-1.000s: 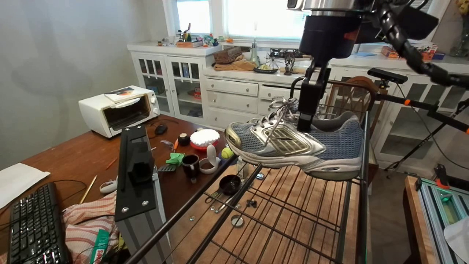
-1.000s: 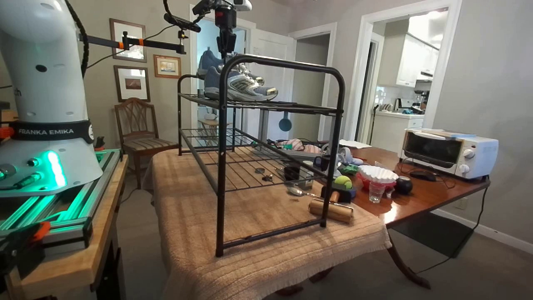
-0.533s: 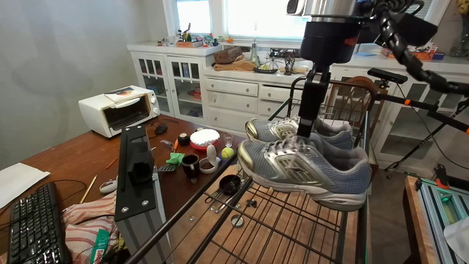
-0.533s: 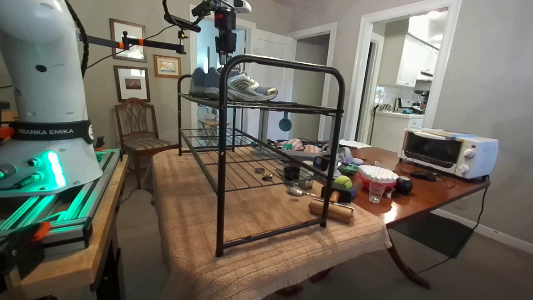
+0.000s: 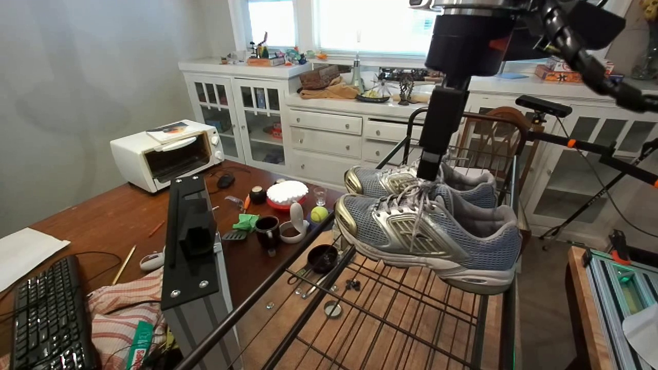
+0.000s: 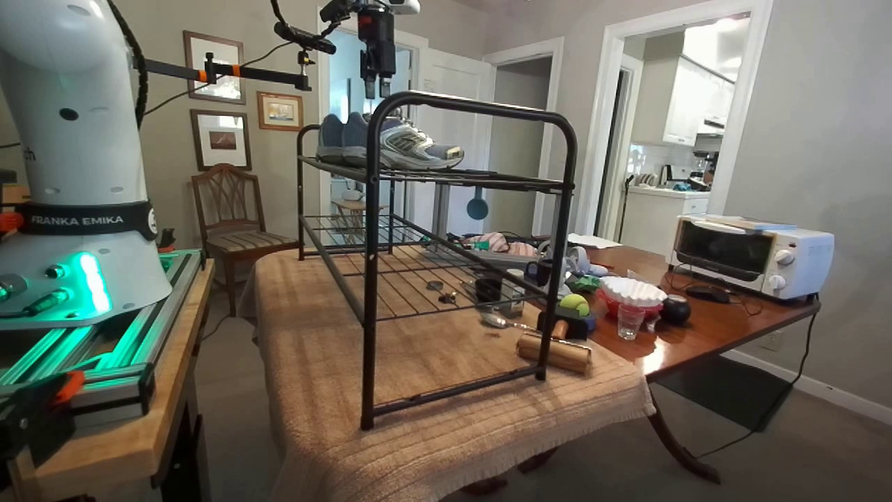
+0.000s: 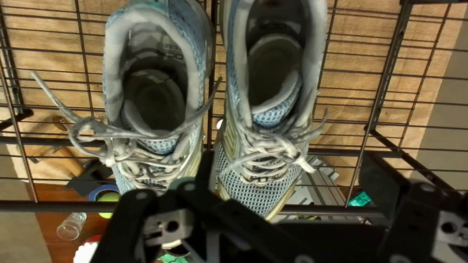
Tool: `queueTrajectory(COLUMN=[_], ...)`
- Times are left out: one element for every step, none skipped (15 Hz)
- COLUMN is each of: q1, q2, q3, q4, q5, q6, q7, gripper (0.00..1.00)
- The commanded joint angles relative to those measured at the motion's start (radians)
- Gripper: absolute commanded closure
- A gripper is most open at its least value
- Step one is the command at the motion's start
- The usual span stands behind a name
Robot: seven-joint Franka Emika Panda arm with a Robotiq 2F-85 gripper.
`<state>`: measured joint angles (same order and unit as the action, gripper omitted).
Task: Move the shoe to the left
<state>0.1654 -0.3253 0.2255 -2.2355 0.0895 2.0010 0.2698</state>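
Shoe [image 5: 434,240] upright atop one black two-tier rack [image 6: 370,279], single arm [image 6: 77,146] extended across, gripper [image 6: 377,90] pointing down and clear above the shoe, two fingers [image 5: 441,118] spread wide, one matching second shoe [image 5: 398,181] alongside, one toaster oven [image 5: 169,154], one tennis ball [image 5: 318,214]

In an exterior view, near the wire rack [image 5: 509,329], we face windows [image 5: 370,31]; in an exterior view, farther, doorways [image 6: 524,132] — wrist view looks down closely; all show this rack.

My gripper [image 6: 377,89] looks matt; the near shoe [image 5: 437,240] is part rough mesh, part shiny, the rack [image 6: 371,279] smooth metal, the table [image 6: 711,328] glossy wood.
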Motion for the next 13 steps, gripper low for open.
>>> queueTrajectory(q1=[-0.014, -0.020, -0.023, -0.028, -0.031, -0.034, -0.038, -0.041, -0.047, -0.052, -0.045, -0.049, -0.052], q2=[-0.058, -0.075, -0.089, -0.106, -0.117, -0.129, -0.139, -0.148, -0.153, -0.153, -0.133, -0.138, -0.140], q3=[-0.002, 0.000, -0.001, 0.000, 0.000, -0.005, -0.004, -0.010, -0.011, -0.015, -0.007, -0.011, -0.013], q4=[-0.004, -0.008, -0.008, -0.013, -0.014, -0.015, -0.016, -0.017, -0.014, -0.008, 0.002, 0.002, 0.002], q5=[0.010, -0.002, -0.008, -0.025, -0.039, -0.047, -0.060, -0.060, -0.058, -0.049, -0.045, -0.045, -0.045], q6=[-0.057, -0.067, -0.088, -0.099, -0.116, -0.129, -0.133, -0.139, -0.143, -0.153, -0.127, -0.129, -0.131], q7=[0.080, 0.097, 0.098, 0.095, 0.083, 0.063, 0.058, 0.054, 0.069, 0.082, 0.069, 0.069, 0.069], gripper=[0.01, 0.00, 0.00, 0.00, 0.00, 0.00, 0.00, 0.00, 0.00, 0.00, 0.00, 0.00, 0.00])
